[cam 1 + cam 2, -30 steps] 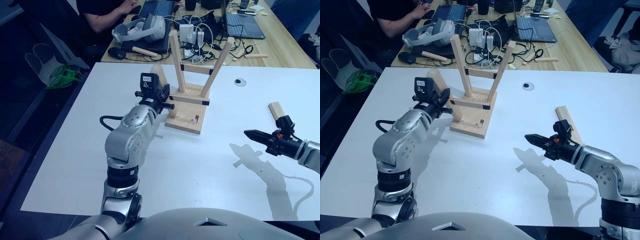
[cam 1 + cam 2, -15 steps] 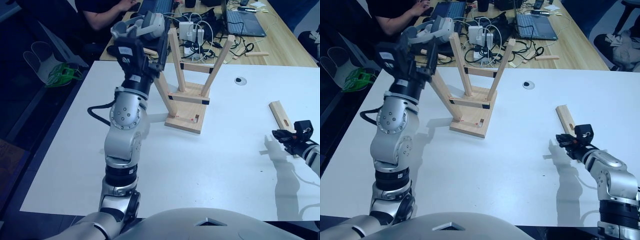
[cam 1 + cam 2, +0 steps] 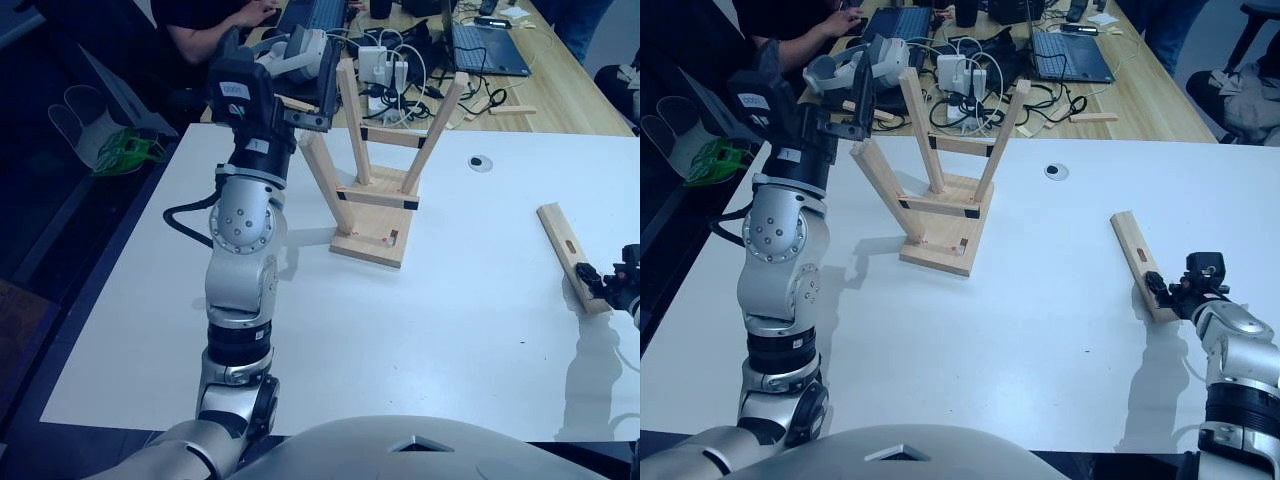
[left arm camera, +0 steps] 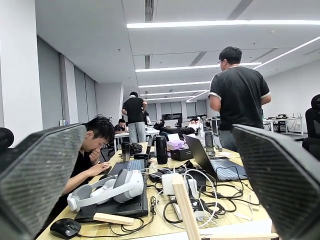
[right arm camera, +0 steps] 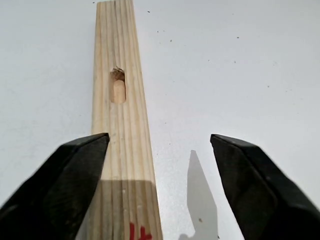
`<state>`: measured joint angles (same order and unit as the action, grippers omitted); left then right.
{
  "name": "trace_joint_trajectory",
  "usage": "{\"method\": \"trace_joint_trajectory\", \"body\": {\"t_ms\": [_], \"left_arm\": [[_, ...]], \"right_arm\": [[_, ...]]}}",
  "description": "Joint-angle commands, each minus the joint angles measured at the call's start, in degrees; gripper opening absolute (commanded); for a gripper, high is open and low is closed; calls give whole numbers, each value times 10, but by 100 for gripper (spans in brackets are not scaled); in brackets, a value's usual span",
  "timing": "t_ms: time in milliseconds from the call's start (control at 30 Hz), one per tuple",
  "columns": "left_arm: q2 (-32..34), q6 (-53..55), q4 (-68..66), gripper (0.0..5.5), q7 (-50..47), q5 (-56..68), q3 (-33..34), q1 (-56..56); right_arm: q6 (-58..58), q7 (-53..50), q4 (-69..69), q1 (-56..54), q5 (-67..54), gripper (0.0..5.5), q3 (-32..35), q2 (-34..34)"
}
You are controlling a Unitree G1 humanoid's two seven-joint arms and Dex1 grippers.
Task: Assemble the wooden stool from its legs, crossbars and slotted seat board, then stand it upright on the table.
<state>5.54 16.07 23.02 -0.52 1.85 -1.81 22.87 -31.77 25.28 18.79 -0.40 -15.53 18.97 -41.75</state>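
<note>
You have the white table in front of you; behind it stands a wooden desk crowded with laptops, cables and a headset. Long ceiling light strips run overhead.

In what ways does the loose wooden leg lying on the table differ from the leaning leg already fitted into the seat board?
The loose leg lies flat on the table, while the fitted leg rises tilted from the seat board. The loose leg is joined to nothing; the fitted leg carries a crossbar. Both are pale wooden bars.
</note>
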Motion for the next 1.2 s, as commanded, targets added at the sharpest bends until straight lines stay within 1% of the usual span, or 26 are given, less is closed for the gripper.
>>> {"method": "trace_joint_trajectory", "body": {"t_ms": [33, 200, 267, 400, 467, 533, 600, 733, 800, 967, 1033, 1100, 1167, 1200], "left_arm": [[-8, 9, -9, 540, 4, 5, 3, 8], [-19, 14, -14, 540, 9, 9, 0, -1], [-21, 15, -16, 540, 12, 8, -1, -4], [-22, 15, -17, 540, 14, 7, 0, -7], [-23, 17, -17, 540, 14, 7, 1, -9], [-24, 18, -18, 540, 15, 8, 1, -10], [-25, 17, -20, 540, 17, 10, 2, -10], [-24, 17, -24, 540, 17, 13, 5, -7], [-23, 14, -27, 540, 17, 14, 8, -4], [-19, 7, -37, 540, 16, 15, 19, 7], [-17, 5, -41, 540, 17, 15, 23, 11], [-15, 3, -45, 540, 18, 16, 28, 16], [-13, 2, -48, 540, 18, 17, 33, 21], [-12, 1, -48, 540, 18, 18, 36, 25]], "right_arm": [[-84, 48, 8, 56, 0, 417, -51, 10], [1, -7, -4, 14, -7, 417, 6, 40], [12, -16, -12, 3, -13, 417, 19, 47], [-20, -3, -32, 12, -16, 417, 3, 53], [-53, 2, -32, 22, -13, 417, -10, 53], [-111, -6, -23, 28, -13, 417, -18, 54], [-176, -23, -26, 31, -18, 388, -8, 53], [-236, -51, -5, 21, -28, 316, 12, 73], [-260, -66, -3, 10, -38, 295, 30, 82], [-279, -92, 4, -14, -56, 209, 72, 101], [-273, -98, -2, -20, -61, 183, 81, 107], [-265, -104, -12, -27, -63, 141, 87, 113], [-266, -110, -17, -28, -60, 120, 82, 115], [-266, -113, -20, -27, -57, 119, 78, 115]]}}
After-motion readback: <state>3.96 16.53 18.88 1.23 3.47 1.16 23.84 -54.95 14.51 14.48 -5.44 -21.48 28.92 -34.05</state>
